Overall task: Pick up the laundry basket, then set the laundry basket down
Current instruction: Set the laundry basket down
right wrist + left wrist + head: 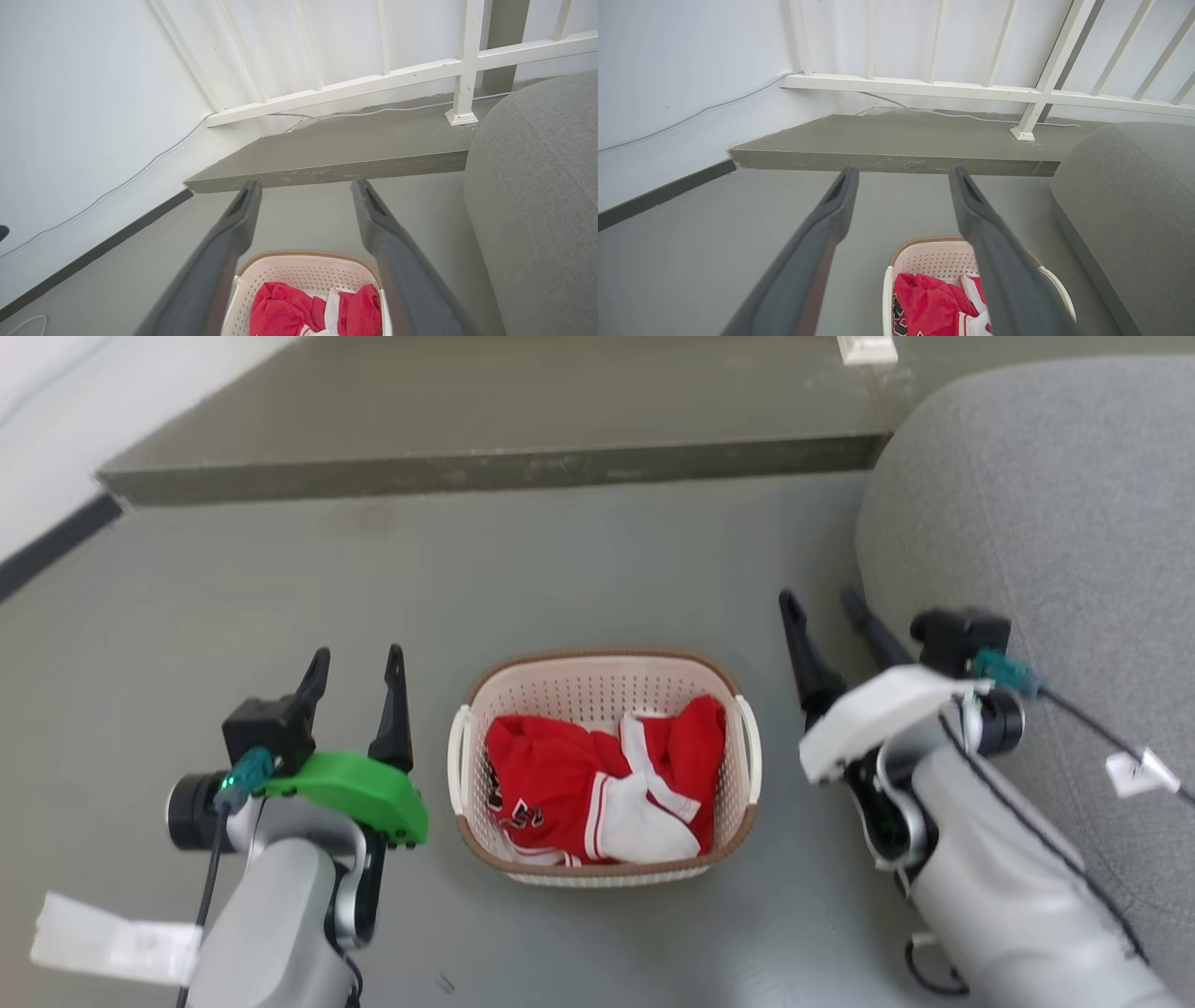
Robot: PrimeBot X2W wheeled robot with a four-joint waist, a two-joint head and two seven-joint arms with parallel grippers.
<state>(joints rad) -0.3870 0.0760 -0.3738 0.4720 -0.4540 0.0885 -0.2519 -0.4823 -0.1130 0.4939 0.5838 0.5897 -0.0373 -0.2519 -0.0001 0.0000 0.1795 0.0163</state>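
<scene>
The left gripper (358, 655) has two long dark tapered fingers (392, 709), a green cover (359, 789) and a teal plug (245, 773). The right gripper (820, 599) carries a white cover (873, 709). Pale grey forearms (275, 933) bear black cables (207, 887) and white paper tags (112, 943).

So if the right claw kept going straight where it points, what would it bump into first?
Probably the low step ahead. The right claw points over bare floor towards it, with the sofa to one side and the basket to the other. Depth is hard to judge, though.
</scene>
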